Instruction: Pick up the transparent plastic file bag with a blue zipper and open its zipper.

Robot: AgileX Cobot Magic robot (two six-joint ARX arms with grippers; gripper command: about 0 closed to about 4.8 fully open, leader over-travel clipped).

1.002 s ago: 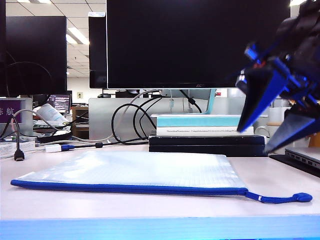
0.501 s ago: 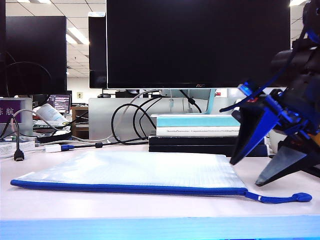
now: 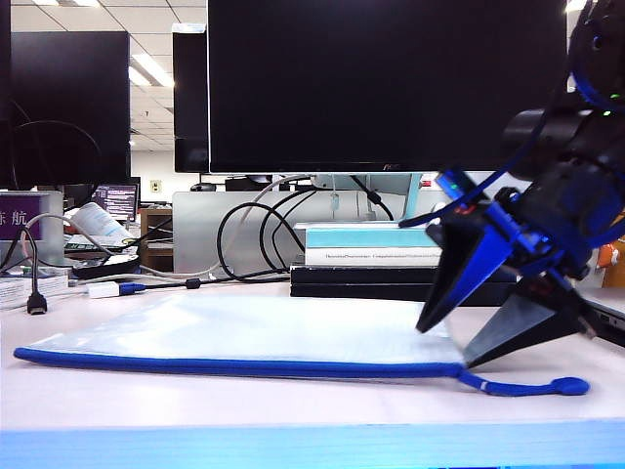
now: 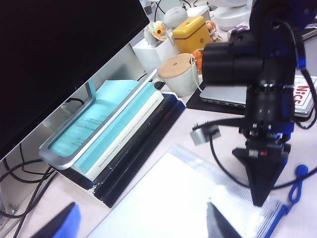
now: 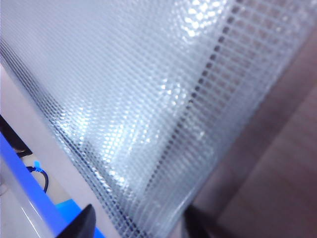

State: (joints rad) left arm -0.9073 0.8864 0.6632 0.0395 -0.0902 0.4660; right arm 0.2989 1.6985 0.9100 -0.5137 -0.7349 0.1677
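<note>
Since the earlier frame the right gripper has descended from the upper right of the exterior view to the right end of the file bag, which has shifted slightly left. Its fingers are spread, straddling the bag's right edge with tips at the desk; whether they touch the bag cannot be told. The bag lies flat at lower centre, its zipper along the near edge, the pull tab at lower right. Books sit behind it under the monitor. The left gripper, fingertips spread and empty, hovers above the bag's left part.
</note>
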